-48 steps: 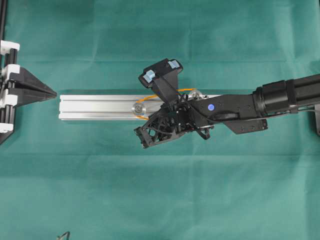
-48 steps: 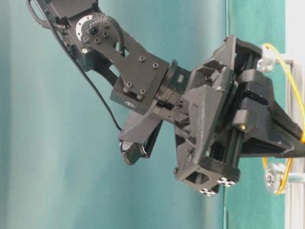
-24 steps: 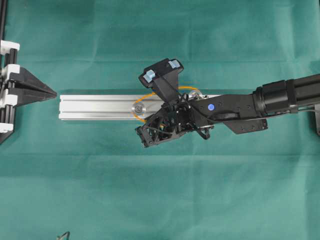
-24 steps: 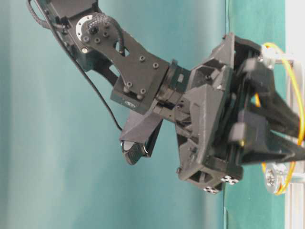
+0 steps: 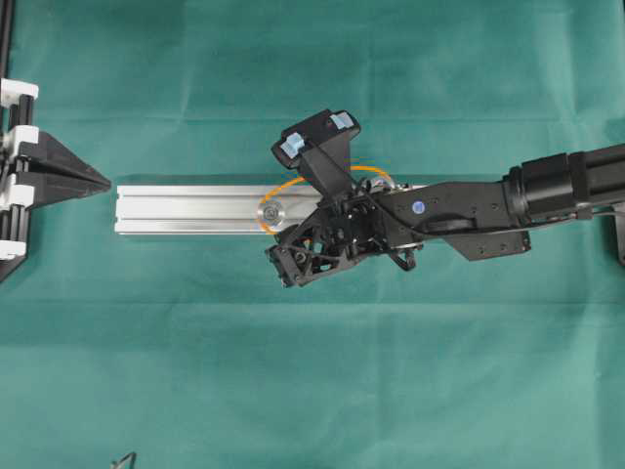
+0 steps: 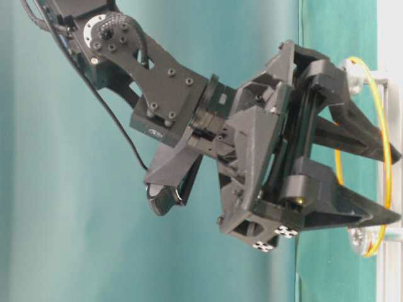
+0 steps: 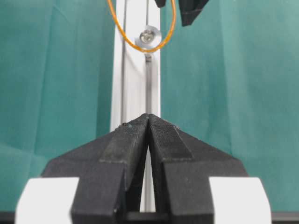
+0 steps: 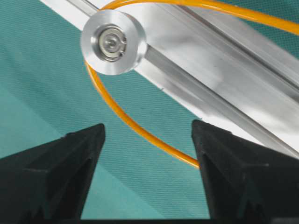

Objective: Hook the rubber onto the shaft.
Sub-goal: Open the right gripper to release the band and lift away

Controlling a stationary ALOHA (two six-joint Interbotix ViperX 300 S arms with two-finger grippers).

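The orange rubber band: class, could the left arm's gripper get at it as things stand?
Probably yes. The left gripper, shut, points straight along the silver rail toward the rubber band looped round the pulley. Nothing lies between, though the right gripper, open, hovers right beside the band.

A: Where does the rubber band (image 8: 140, 132) sit?

B: It is a thin orange loop, passing around the left gripper's side of the shaft (image 8: 113, 42), a round silver pulley standing on the silver rail (image 5: 186, 209).

A: And its shape?

B: A slack oval. In the overhead view it bows out past both long edges of the rail and runs off toward the right, where the arm hides its other end.

A: Is it taut?

B: No. It curves loosely over the green cloth beside the rail.
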